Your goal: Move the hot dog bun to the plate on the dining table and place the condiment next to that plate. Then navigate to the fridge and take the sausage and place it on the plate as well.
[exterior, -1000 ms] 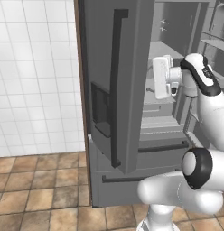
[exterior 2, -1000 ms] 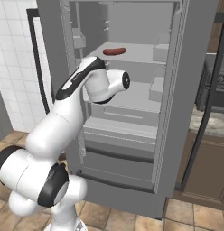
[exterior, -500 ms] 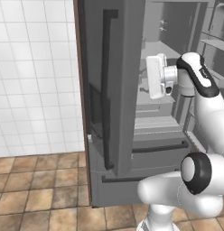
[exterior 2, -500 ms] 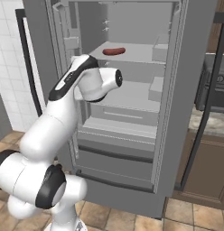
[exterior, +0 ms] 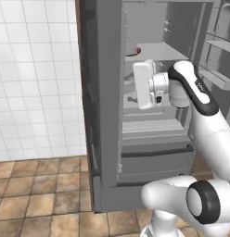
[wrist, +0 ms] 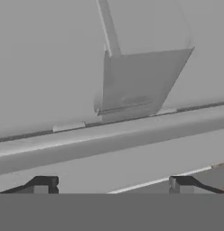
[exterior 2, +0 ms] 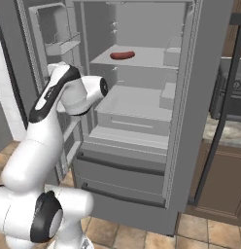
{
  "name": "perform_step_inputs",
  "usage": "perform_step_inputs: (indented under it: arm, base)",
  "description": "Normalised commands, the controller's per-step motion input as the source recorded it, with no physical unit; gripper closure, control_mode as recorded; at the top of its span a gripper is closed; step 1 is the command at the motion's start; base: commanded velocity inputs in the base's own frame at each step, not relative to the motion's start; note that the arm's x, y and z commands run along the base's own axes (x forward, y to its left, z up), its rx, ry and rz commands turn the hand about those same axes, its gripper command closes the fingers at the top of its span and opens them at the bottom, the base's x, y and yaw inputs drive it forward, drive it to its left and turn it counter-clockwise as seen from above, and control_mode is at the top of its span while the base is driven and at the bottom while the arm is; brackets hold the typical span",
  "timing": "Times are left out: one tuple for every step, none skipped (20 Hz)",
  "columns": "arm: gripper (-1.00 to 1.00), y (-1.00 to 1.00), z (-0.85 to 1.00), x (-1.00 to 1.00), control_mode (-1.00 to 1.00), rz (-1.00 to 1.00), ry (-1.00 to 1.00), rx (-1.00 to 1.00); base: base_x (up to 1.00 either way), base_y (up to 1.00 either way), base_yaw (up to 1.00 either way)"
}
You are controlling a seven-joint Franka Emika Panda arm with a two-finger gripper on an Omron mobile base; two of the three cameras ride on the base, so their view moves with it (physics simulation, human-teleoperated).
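Your gripper (wrist: 114, 182) is out in front of you, at the inner side of the fridge's open left door, and the hand view has its two dark fingertips (wrist: 44, 182) standing far apart with nothing between them — jaws wide, empty. Past those tips, at twelve o'clock in that view, you're looking at the plain grey inner face of that door with a ledge running across it and a small grey bracket above.

From the left base view, your white hand (exterior: 144, 84) sits level with the middle shelf, just past the edge of the grey door (exterior: 105, 92). The tiled wall (exterior: 38, 78) is off at nine o'clock, brown floor tiles (exterior: 38, 194) below it.

Swing to the right base view — the forearm reaches toward the left side of the cabinet, beside the door bins (exterior 2: 57, 29). Further in and higher, at about one o'clock from your wrist, the sausage (exterior 2: 122, 55) lies flat on the upper shelf (exterior 2: 142, 58), well apart from your hand. The drawers (exterior 2: 122, 170) sit shut at the bottom.
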Motion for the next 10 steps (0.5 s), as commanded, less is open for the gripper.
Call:
perform_step_inputs:
  arm:
    - [-1.0,1.0,0.0,-0.49,-1.0,0.06,-0.08,0.0]
    - [-1.0,1.0,0.0,-0.43,-1.0,0.06,-0.06,0.0]
    - [-1.0,1.0,0.0,-0.36,-1.0,0.05,-0.04,0.0]
    - [-1.0,1.0,0.0,-0.29,-1.0,0.04,-0.04,-0.01]
    - [-1.0,1.0,0.0,-0.28,-1.0,0.03,-0.05,-0.01]
    - [-1.0,1.0,0.0,-0.27,-1.0,0.03,-0.05,-0.02]
    - [-1.0,0.99,0.0,-0.26,-1.0,0.03,-0.04,-0.02]
    - [-1.0,0.88,0.0,-0.26,-1.0,0.02,-0.04,-0.03]
    - [-1.0,0.73,0.0,-0.3,-1.0,0.0,-0.07,-0.07]
    - [-1.0,0.58,0.0,-0.2,-1.0,0.0,-0.02,-0.08]
  base:
    - [0.0,0.0,0.0]
    - [0.0,0.0,0.0]
    - [0.0,0.0,0.0]
    - [0.0,0.0,0.0]
    - [0.0,0.0,0.0]
    - [0.0,0.0,0.0]
    - [0.0,0.0,0.0]
    - [0.0,0.0,0.0]
    - [0.0,0.0,0.0]
    - [0.0,0.0,0.0]
